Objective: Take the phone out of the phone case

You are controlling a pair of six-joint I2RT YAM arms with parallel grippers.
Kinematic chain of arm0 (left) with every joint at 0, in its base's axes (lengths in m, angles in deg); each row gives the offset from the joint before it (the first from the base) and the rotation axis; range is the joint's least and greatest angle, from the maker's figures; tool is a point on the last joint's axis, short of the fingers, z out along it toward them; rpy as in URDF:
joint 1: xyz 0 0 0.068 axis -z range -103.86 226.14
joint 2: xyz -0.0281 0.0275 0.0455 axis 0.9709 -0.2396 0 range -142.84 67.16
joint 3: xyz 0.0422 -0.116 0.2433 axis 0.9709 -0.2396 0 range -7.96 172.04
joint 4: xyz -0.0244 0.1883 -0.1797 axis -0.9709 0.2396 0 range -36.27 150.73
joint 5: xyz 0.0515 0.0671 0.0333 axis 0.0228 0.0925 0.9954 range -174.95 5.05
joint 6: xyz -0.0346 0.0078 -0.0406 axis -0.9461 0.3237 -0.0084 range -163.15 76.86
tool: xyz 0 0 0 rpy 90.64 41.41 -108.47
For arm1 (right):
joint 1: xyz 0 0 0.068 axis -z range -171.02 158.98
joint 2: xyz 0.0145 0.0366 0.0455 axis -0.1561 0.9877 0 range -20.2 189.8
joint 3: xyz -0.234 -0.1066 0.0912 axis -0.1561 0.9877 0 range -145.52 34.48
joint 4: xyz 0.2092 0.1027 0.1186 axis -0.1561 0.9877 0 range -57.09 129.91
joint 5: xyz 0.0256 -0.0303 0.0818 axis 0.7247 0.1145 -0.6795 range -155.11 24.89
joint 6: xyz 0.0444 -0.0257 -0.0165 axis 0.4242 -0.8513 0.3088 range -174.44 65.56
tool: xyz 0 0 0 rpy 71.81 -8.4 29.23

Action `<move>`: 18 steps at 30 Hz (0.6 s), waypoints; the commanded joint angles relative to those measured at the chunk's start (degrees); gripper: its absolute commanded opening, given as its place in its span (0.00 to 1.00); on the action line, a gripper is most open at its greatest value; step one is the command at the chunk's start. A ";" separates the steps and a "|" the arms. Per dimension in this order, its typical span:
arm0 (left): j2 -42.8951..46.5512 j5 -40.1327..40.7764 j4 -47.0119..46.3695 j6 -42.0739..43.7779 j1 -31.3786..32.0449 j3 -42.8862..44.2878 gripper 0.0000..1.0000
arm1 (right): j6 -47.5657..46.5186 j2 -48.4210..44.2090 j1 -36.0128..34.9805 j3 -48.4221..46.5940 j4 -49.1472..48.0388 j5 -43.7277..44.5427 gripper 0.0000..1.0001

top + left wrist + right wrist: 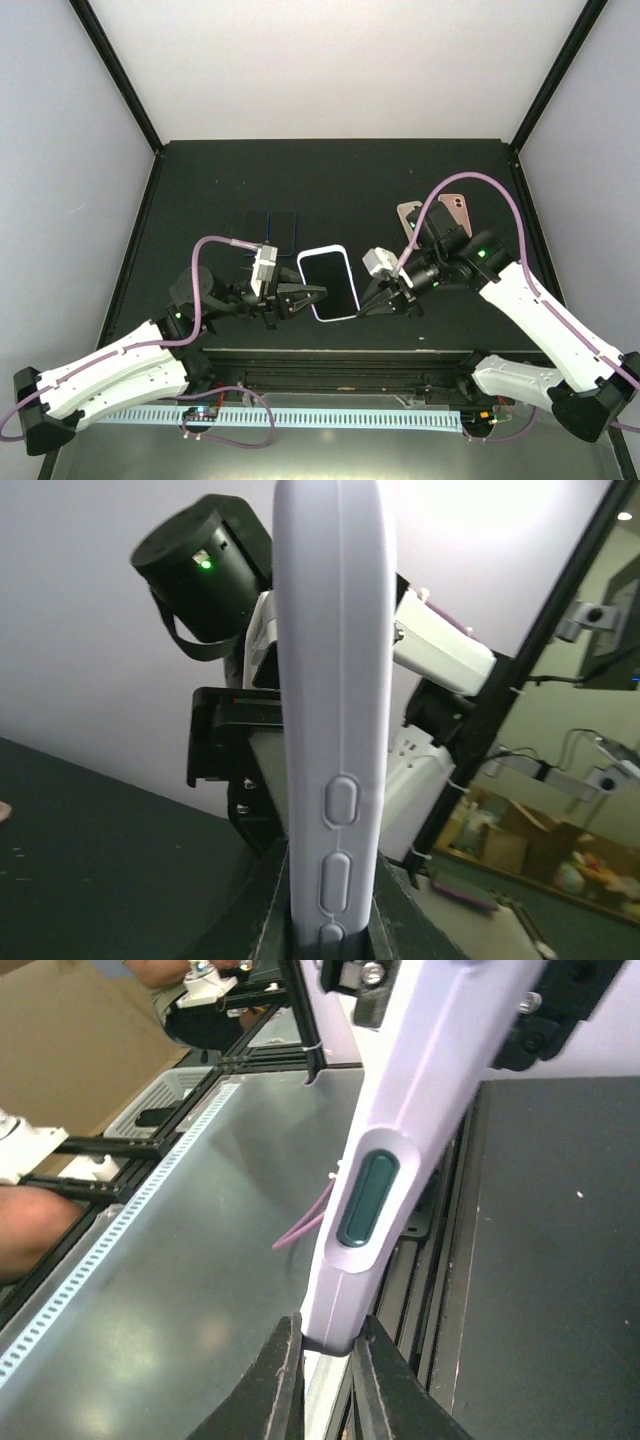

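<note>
A phone with a dark screen sits in a pale lilac case [331,283], held above the black table between both arms. My left gripper [312,294] is shut on the case's left edge; the left wrist view shows that edge [335,710] with its raised buttons rising from between the fingers. My right gripper [372,298] is shut on the case's right edge; the right wrist view shows that edge [400,1150] with a dark green side button, pinched at the corner by the fingertips [285,1380].
Two other phones or cases, beige and pink [440,213], lie at the back right of the black mat. Two dark phones [271,224] lie at the back left. A metal rail and a white slotted strip [290,415] run along the near edge.
</note>
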 commanded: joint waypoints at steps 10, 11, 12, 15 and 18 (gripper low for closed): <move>-3.39 -12.32 -4.39 -12.66 -0.40 9.56 0.02 | -8.04 -5.19 -2.68 -0.59 -5.18 3.78 0.06; -3.24 -12.53 -4.96 -13.24 -0.35 9.46 0.02 | -7.81 -4.98 -2.64 -0.63 -5.78 3.98 0.06; -3.05 -12.70 -5.38 -13.70 -0.37 9.34 0.02 | -7.74 -4.75 -2.69 -0.84 -5.92 4.02 0.05; -2.57 -13.35 -5.53 -14.55 -0.32 9.54 0.02 | -5.63 -3.60 -2.64 -1.64 -7.40 4.89 0.03; -2.48 -14.02 -4.79 -14.68 -0.40 10.01 0.02 | -0.15 -3.28 -2.56 -0.96 -12.36 6.78 0.01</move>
